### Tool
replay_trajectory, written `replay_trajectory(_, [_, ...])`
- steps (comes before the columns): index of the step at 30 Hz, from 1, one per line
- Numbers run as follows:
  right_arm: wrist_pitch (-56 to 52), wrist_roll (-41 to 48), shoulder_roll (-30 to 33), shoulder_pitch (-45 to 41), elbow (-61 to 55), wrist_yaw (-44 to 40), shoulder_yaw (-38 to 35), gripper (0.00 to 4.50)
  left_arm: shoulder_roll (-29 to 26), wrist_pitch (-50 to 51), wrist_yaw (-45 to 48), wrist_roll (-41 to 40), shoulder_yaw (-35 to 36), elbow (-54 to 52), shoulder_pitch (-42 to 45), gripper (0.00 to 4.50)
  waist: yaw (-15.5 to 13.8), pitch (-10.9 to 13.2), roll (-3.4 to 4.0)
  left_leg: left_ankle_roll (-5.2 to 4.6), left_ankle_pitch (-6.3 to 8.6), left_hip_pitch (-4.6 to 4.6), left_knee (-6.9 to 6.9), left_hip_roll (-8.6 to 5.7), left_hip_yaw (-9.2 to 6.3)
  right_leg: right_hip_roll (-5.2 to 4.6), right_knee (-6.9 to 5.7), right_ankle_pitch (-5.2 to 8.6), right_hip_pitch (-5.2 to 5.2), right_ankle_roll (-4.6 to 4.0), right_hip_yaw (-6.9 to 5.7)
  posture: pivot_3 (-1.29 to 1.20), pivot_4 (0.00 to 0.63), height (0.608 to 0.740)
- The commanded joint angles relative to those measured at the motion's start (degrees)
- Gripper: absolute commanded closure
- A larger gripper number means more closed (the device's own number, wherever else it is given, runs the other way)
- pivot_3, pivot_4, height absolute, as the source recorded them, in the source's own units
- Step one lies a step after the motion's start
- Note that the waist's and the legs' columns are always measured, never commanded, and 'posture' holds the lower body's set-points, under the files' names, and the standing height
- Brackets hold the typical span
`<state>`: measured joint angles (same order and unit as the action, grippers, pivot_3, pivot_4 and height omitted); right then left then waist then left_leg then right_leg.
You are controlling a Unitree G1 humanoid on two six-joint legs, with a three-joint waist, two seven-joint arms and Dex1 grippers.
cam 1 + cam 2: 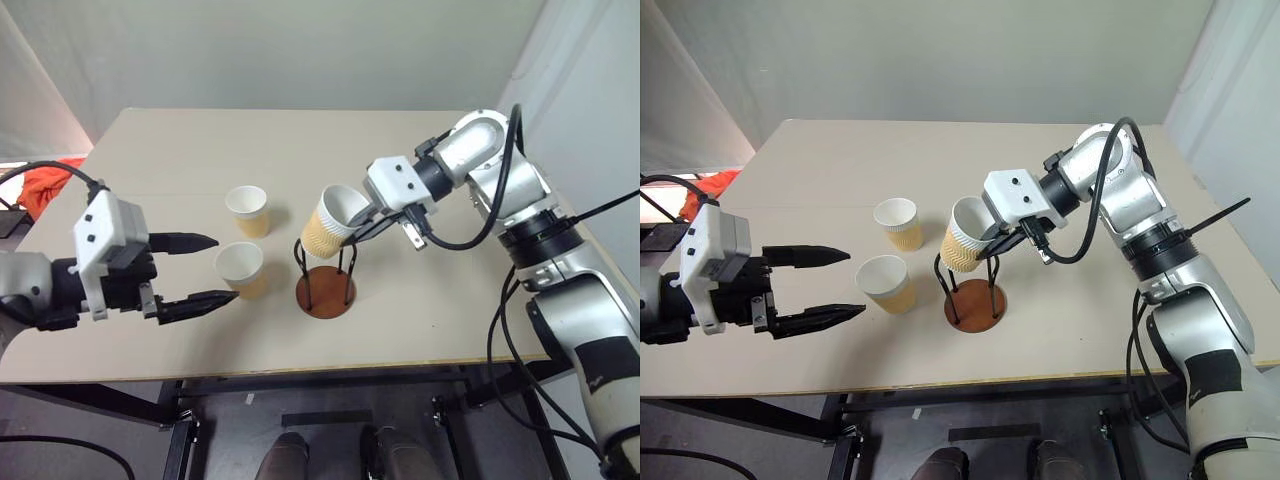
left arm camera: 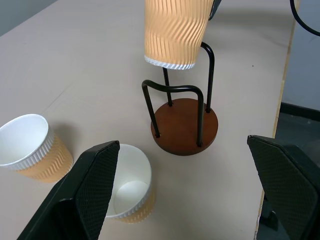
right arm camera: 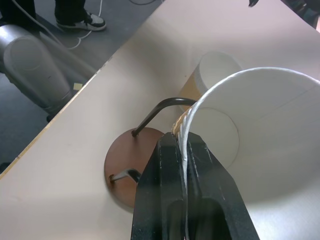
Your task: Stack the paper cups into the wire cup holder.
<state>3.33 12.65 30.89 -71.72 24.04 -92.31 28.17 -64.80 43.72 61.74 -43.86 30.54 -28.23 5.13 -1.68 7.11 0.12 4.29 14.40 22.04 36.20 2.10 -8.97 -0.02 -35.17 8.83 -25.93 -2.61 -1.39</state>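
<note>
Paper cup held tilted over the wire cup holder [image 1: 326,275].

The right pincer [image 3: 184,165] is clamped on the rim of one paper cup [image 1: 333,221], its bottom just above the holder's wire loops. The left pincer [image 1: 205,270] hovers with fingers wide apart beside the holder, near two upright paper cups [image 1: 242,268] [image 1: 248,209] standing on the counter [image 1: 180,150] next to it.

Count, one pass. Small tapered paper cups with tan-yellow ribbed walls and white insides — three: one [image 1: 247,210], a second [image 1: 241,269], a third [image 1: 334,227]. Wire cup holder with a round reddish-brown disc base [image 1: 326,291] and black upright wire loops — one. Beige tabletop [image 1: 200,140] — one. Robot grippers with two black fingers each — two: left gripper [image 1: 200,270], right gripper [image 1: 372,226].
</note>
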Motion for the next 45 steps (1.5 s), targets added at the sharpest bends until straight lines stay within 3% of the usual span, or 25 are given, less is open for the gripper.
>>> replay_trajectory(1, [1.97, -1.11, 0.49, -0.28, -0.56, -0.19, -0.07, 4.49, -0.25, 0.15, -0.26, -1.07, 2.52, -1.55, -0.14, 0.0, 0.04, 0.0, 0.0, 0.0, 0.0, 0.0, 0.0, 0.0, 0.0, 0.0, 0.0, 0.0, 0.0, 0.0, 0.0, 0.0, 0.15, 0.74])
replay_trajectory(4, [2.05, -1.17, 0.53, -0.06, -1.03, -0.19, 0.11, 4.49, -0.27, 0.16, -0.16, -1.36, 2.82, -1.77, -0.39, 0.0, 0.1, 0.0, 0.0, 0.01, 0.01, -0.01, 0.0, 0.01, -0.01, 0.0, -0.02, -0.01, 0.0, 0.01, 0.0, 0.0, 0.15, 0.74])
replay_trajectory(7, [1.57, -1.11, 0.43, 0.24, -1.47, -0.19, 0.41, 3.88, -0.33, -0.59, -0.7, -0.42, 2.63, -1.12, -0.31, 0.0, 0.11, 0.0, 0.0, 0.02, 0.01, -0.02, 0.0, 0.01, 0.0, 0.0, -0.03, -0.01, 0.0, 0.01, 0.0, 0.0, 0.15, 0.74])
replay_trajectory(14, [0.32, -1.43, 0.47, 0.78, -2.43, -0.19, -0.05, 1.61, -0.36, -0.79, -1.0, -0.89, 2.02, -1.02, 0.2, 0.0, 0.1, 0.0, 0.0, 0.02, 0.01, -0.02, 0.0, 0.01, -0.01, 0.0, -0.02, -0.02, 0.0, 0.01, 0.0, 0.0, 0.15, 0.74])
replay_trajectory(19, [-6.82, 3.14, 1.37, 2.12, -6.2, 0.85, -4.18, 0.01, -4.37, -4.48, 1.29, 5.05, -0.46, 3.21, 0.69, 0.0, 0.11, -0.01, -0.01, 0.04, 0.03, 0.0, 0.0, 0.0, 0.0, 0.01, 0.0, -0.02, 0.0, 0.01, -0.01, 0.0, 0.15, 0.74])
replay_trajectory(21, [-9.89, 4.93, -2.02, 1.83, -3.89, 9.73, -10.19, 0.01, -6.14, -5.77, 1.77, 5.82, -3.22, 6.52, 4.82, 0.0, -0.02, -0.01, -0.01, 0.04, 0.02, -0.03, 0.01, 0.0, -0.02, 0.01, -0.01, -0.02, 0.02, 0.01, 0.0, 0.0, 0.15, 0.74])
replay_trajectory(23, [-24.59, 13.62, -8.78, -0.77, -1.81, 26.04, -20.94, 0.01, -7.92, -7.88, 2.97, 8.27, -7.08, 9.47, 7.66, 0.0, 0.04, 0.01, 0.01, 0.04, -0.01, -0.06, 0.06, 0.0, -0.04, 0.0, -0.09, -0.04, -0.01, -0.02, 0.0, 0.0, 0.15, 0.74])
replay_trajectory(25, [-34.01, 19.5, -11.99, 0.55, -4.78, 33.41, -27.33, 0.01, -9.16, -9.9, 4.9, 10.47, -10.44, 11.52, 9.04, 0.0, 0.24, 0.06, 0.11, 0.09, -0.07, -0.07, 0.04, -0.01, -0.06, 0.01, -0.08, -0.1, -0.1, -0.07, 0.03, 0.0, 0.15, 0.74])
replay_trajectory(29, [-39.71, 20.85, -12.87, 13.94, -23.04, 36.8, -24.61, 0.01, -9.91, -12.48, 10.93, 12.22, -18.08, 14.48, 11.74, 0.0, -0.44, -0.17, -0.27, 0.13, -0.03, -0.01, -0.12, -0.01, -0.24, 0.03, 0.08, -0.01, 0.01, -0.11, -0.1, 0.0, 0.15, 0.74])
replay_trajectory(32, [-43.84, 22.39, -15.7, 17.92, -29.06, 41.89, -24.29, 0.01, -10.91, -15.42, 14.65, 15.45, -22.29, 16.35, 12.06, 0.0, -0.28, -0.11, -0.19, 0.16, 0.17, 0.35, 0.13, -0.02, -0.15, 0.02, 0.08, 0.0, -0.22, -0.06, -0.07, 0.0, 0.15, 0.74])
replay_trajectory(34, [-45.7, 22.84, -16.4, 19.3, -31.5, 43.16, -23.95, 0.01, -10.88, -17.66, 14.93, 18.75, -24.99, 18.4, 13.58, 0.0, 0.07, -0.11, -0.18, 0.25, 0.13, 0.81, 0.35, -0.04, -0.13, 0.03, 0.04, -0.33, -0.61, 0.47, -0.06, 0.0, 0.15, 0.74])
replay_trajectory(40, [-50.1, 26.29, -8.43, 26.69, -40.6, 35.9, -20.92, 0.01, -6.48, -21.71, 16.25, 24.72, -32.46, 23.47, 23.35, 0.0, -0.66, -0.18, -0.31, 0.17, 0.16, 0.99, 0.44, -0.04, -0.21, 0.02, 0.11, -0.4, -0.64, 0.58, -0.11, 0.0, 0.15, 0.74])
replay_trajectory(45, [-48.4, 24.78, -3.69, 29.46, -41.66, 33.84, -20.1, 0.01, -3.98, -24.19, 18.75, 28.37, -36.5, 26.78, 29.75, 0.0, -0.48, -0.18, -0.31, -0.03, -0.01, 1.11, 0.76, -0.2, -0.17, -0.11, 0.11, -0.45, -0.62, 0.58, -0.03, 0.0, 0.15, 0.74])
